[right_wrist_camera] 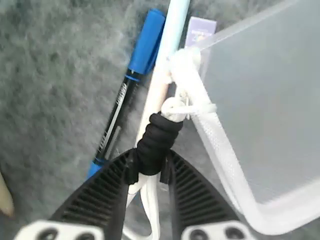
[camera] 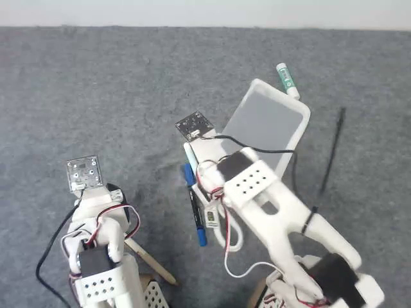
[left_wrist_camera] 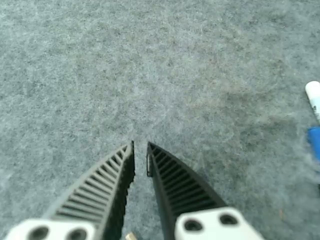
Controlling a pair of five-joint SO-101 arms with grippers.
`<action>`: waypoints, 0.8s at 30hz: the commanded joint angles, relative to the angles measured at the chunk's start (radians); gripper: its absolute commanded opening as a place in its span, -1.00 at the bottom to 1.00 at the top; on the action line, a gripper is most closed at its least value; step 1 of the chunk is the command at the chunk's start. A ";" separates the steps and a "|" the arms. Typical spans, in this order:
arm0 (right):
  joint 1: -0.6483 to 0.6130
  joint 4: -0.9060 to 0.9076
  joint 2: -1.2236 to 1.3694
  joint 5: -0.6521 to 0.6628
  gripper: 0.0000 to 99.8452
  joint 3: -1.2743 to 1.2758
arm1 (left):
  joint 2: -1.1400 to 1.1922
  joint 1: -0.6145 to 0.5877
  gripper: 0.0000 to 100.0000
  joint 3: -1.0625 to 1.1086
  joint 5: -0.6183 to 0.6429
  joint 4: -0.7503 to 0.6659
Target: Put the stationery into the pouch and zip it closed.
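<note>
While the right gripper [right_wrist_camera: 149, 159] is pinching the black zipper pull [right_wrist_camera: 156, 134] between narrowly set jaws, the pull is running up into a white cord knot [right_wrist_camera: 182, 107] at the corner of the translucent pouch [right_wrist_camera: 260, 90], so the pouch is lying ahead and to the right of this claw. Just beside the pull, a pale blue pen [right_wrist_camera: 170, 45] and a blue-capped pen [right_wrist_camera: 131, 90] are lying outside the pouch, their long axes running roughly along the claw's own reach. A small purple piece [right_wrist_camera: 201, 31] is sitting by the pouch's edge beyond them. In the high view a green-labelled glue stick is resting at the pouch's far corner, also outside it. Nothing is showing through the pouch walls, so it is looking empty. The left gripper [left_wrist_camera: 140, 147] is hovering over grey carpet [left_wrist_camera: 150, 60], jaws almost together and holding nothing, well apart from the pouch. The right arm is therefore sitting nearer the pens and the pouch.
</note>
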 commanded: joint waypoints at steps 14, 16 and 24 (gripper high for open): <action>0.067 -0.061 -0.596 0.110 -0.99 0.229 | -0.018 0.324 -0.91 -0.173 0.006 -0.054; 0.067 -0.068 -0.645 0.110 -0.99 0.245 | -0.018 0.333 -0.87 -0.183 0.006 -0.069; 0.151 -0.143 -0.771 0.114 -0.99 0.328 | -0.018 0.381 -0.44 -0.282 0.066 -0.064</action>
